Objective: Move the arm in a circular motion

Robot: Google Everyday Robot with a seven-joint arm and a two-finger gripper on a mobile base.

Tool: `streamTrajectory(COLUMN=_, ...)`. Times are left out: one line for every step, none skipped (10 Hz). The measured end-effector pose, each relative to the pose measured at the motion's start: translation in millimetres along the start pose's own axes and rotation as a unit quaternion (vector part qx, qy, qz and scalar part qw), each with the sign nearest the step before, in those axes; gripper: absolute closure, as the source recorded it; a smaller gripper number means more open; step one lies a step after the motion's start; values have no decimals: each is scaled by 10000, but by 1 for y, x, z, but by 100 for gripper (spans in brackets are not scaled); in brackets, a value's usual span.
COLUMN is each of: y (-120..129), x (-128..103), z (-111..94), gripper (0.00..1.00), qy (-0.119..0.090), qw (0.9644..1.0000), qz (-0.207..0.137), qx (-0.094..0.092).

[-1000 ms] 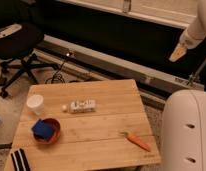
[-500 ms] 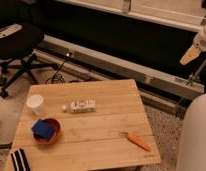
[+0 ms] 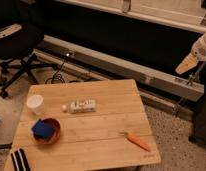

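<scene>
My white arm [image 3: 201,48] enters the camera view at the right edge, high above the floor and beyond the wooden table's [image 3: 103,127] far right corner. It tapers down and to the left into a small tan wedge-shaped tip, the gripper [image 3: 185,65]. The gripper hangs in the air in front of the dark wall and touches nothing. The rest of the arm is cut off by the right edge of the view.
On the table lie a white cup [image 3: 35,103], a clear bottle on its side [image 3: 81,106], a red bowl holding a blue sponge [image 3: 45,131], a carrot [image 3: 136,141] and a black-and-white striped object [image 3: 18,161]. A black office chair [image 3: 16,45] stands at the left.
The gripper tip swung right, then shifted slightly lower in the view. The thick white arm segment at the lower right has slid out of view.
</scene>
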Motion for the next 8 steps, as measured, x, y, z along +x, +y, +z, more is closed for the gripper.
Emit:
streamTrajectory(y=26, x=13, z=-3, gripper=49, qy=83, qw=9999, qz=38, qx=-62)
streamTrajectory(y=53, x=29, z=-8, gripper=49, qy=192, qw=9997, qz=91, qx=-122)
streamTrajectory(y=75, x=38, z=-14, gripper=49, qy=256, qw=9995, qz=77, qx=-196)
streamTrajectory(y=97, x=39, z=-18, gripper=49, qy=289, qw=9990, qz=-32, qx=-328)
streamTrajectory(y=114, x=35, z=-20, gripper=49, qy=296, qw=9985, qz=-155, qx=-443)
streamTrajectory(y=134, x=26, z=-22, gripper=49, qy=253, qw=9973, qz=-341, qx=-607)
streamTrajectory(y=145, x=11, z=-21, gripper=49, qy=151, qw=9960, qz=-493, qx=-732)
streamTrajectory(y=155, x=-8, z=-16, gripper=49, qy=20, qw=9941, qz=-660, qx=-860)
